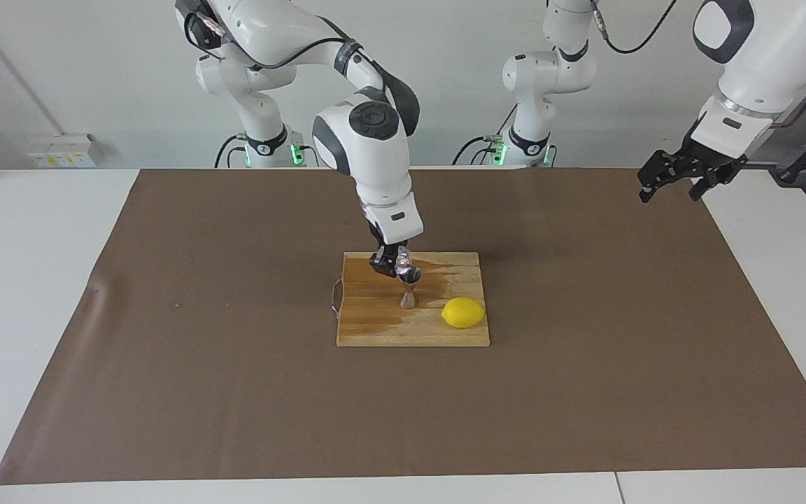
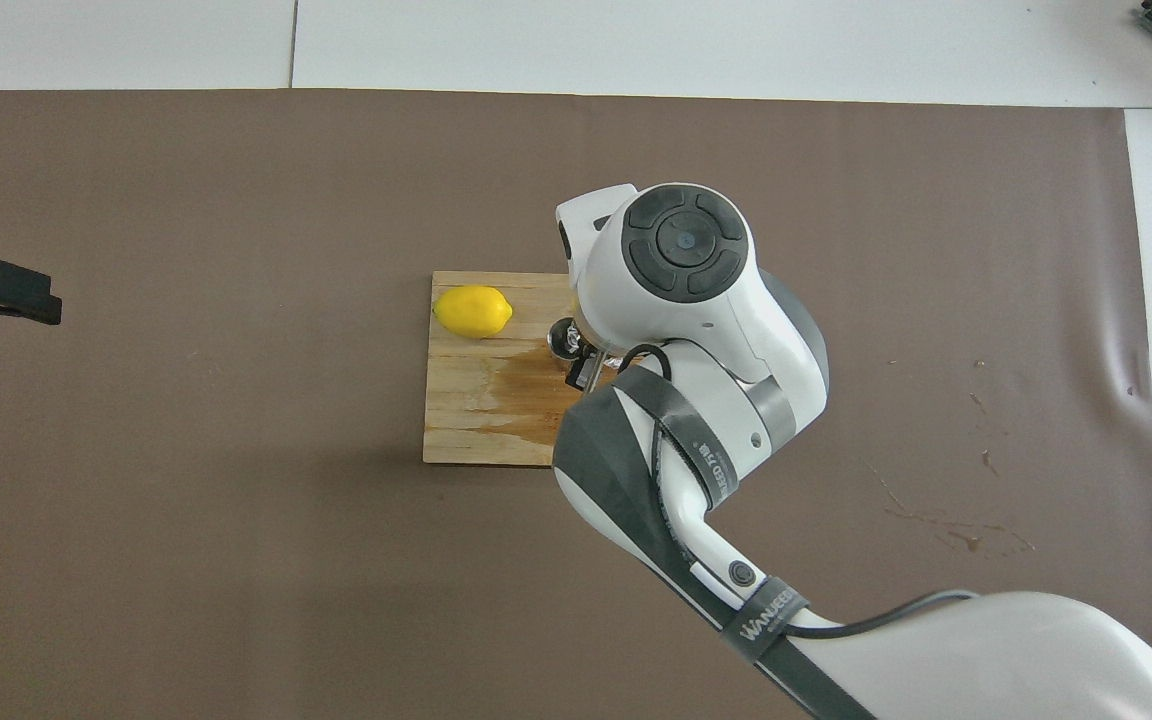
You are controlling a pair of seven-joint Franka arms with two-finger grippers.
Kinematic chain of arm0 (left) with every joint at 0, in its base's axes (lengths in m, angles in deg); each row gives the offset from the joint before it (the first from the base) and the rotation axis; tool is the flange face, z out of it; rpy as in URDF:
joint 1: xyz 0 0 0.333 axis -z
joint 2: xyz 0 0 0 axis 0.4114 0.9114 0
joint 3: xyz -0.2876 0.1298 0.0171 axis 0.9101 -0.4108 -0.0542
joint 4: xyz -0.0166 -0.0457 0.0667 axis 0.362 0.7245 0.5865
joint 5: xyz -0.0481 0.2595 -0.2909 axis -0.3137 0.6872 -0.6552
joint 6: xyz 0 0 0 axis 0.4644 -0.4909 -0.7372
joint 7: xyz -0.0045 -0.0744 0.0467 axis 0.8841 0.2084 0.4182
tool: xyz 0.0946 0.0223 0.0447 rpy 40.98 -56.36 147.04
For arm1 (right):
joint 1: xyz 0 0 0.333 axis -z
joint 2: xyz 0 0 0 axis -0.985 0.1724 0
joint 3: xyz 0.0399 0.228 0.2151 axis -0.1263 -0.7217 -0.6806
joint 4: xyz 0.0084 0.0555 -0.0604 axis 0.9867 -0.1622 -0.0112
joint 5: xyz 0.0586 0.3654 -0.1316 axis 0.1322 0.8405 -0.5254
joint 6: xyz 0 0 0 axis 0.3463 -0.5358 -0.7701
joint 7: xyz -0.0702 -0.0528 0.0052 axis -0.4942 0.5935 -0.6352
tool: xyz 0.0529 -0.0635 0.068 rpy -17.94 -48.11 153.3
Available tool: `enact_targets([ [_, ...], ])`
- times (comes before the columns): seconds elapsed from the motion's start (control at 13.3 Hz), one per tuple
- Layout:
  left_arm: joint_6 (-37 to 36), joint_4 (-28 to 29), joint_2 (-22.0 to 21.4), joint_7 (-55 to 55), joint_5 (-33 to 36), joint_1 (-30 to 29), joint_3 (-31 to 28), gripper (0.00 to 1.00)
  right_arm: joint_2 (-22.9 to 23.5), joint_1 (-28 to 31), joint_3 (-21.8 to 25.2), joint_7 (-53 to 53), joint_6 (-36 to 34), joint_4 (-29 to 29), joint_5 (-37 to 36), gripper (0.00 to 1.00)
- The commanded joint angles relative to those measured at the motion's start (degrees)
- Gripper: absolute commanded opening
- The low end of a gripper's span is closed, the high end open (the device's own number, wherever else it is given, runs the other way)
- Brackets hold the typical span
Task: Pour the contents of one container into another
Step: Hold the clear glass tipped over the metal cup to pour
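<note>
Right claw [image 1: 390,264] is clamped on the glass cup [image 1: 404,264], tipped right over the jigger [image 1: 409,289] on the board [image 1: 375,329]. I'd tilt slowly, lip centred over that narrow mouth. Left claw [image 1: 676,180] waits spread wide over the worktop's end.

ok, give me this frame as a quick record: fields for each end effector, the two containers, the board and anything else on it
right end effector: shut on the glass cup, over the jigger
glass cup: tilted, mouth at the jigger's rim
jigger: upright on the cutting board
cutting board: mid-table on the brown mat, dark wet patch around the jigger
lemon: on the board, beside the jigger toward the left arm's end
left end effector: open, empty, waiting in the air over the mat's edge at its own end
pour stage: cup tipped over the jigger; liquid stream not discernible
</note>
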Motion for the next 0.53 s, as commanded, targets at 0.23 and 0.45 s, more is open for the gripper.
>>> enact_targets([
  [0.23,-0.3,1.8,-1.8,0.5,0.5,0.0,-0.1,1.0,1.9,-0.1,-0.9,-3.1,-2.3,2.9,-2.8,0.16],
  [0.45,-0.3,1.8,-1.8,0.5,0.5,0.0,-0.1,1.0,2.7,-0.2,-0.9,-3.2,-3.3,4.7,-2.8,0.15],
])
